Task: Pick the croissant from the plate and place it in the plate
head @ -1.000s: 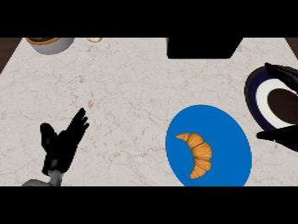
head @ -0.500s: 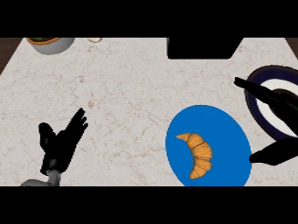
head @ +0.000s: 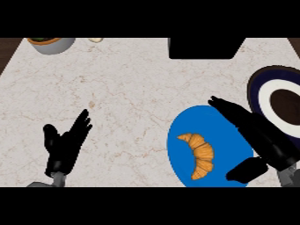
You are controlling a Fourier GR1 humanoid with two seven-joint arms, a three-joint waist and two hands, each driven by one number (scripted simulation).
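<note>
Croissant [head: 201, 154] lies on the blue plate [head: 181, 132], toward its lower middle; your right hand [head: 259, 134] hangs over the plate's right side, fingers straight, thumb spread, holding nothing. Bring the palm left until the croissant sits between thumb and fingers, then close and lift clear before heading to the dark-rimmed plate [head: 259, 85] at right. Left hand [head: 64, 143] rests open on the counter [head: 126, 79].
</note>
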